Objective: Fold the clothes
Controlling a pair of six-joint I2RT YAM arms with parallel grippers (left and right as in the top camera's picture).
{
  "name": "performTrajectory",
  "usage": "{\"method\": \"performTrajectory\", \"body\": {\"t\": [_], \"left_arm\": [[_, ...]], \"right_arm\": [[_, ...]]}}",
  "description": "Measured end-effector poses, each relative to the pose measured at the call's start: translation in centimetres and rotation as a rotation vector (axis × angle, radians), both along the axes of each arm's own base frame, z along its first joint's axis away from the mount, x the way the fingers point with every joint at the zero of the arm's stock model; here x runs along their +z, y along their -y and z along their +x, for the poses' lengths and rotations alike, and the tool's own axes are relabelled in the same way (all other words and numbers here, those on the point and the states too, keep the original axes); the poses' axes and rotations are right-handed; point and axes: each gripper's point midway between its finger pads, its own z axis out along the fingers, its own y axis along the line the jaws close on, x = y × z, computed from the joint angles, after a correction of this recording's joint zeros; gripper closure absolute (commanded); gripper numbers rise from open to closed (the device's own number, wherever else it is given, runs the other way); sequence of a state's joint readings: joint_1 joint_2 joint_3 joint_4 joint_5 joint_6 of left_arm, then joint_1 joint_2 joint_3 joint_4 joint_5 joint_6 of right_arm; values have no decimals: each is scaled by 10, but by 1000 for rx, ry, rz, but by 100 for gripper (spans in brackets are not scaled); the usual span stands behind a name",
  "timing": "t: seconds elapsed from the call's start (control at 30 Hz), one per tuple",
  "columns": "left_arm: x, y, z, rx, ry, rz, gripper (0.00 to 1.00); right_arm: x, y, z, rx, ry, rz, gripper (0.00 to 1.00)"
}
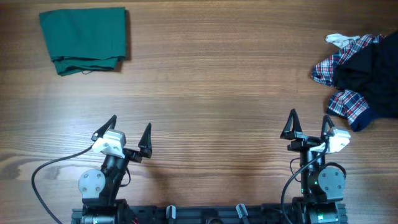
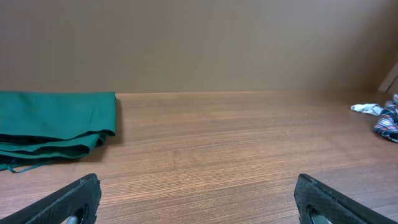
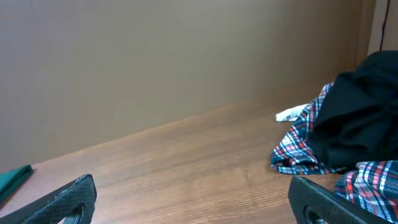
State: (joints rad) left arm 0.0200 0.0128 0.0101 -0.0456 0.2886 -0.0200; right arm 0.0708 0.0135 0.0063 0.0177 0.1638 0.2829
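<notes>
The black shirt (image 1: 373,71) lies crumpled in a pile at the table's right edge, on top of the plaid shirt; it also shows in the right wrist view (image 3: 360,124). Its collar and logo are hidden. My left gripper (image 1: 129,134) is open and empty near the front left; its jaws (image 2: 198,198) frame bare wood. My right gripper (image 1: 309,126) is open and empty at the front right, just left of and nearer than the pile; its jaws (image 3: 193,199) frame bare wood.
A red-white-blue plaid shirt (image 1: 345,99) lies crumpled under the black shirt, also in the right wrist view (image 3: 298,146). A folded green garment (image 1: 84,38) lies at the far left, seen in the left wrist view (image 2: 56,124). A wall stands behind the table.
</notes>
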Motion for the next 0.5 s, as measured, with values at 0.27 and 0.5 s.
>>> {"method": "performTrajectory", "body": {"t": [0.27,0.5], "left_arm": [[0,0,0,0,0,0,0],[0,0,0,0,0,0,0]], "right_arm": [[24,-4,-1,46,123,347,0],[90,-30,-17,233,345,272,0]]}}
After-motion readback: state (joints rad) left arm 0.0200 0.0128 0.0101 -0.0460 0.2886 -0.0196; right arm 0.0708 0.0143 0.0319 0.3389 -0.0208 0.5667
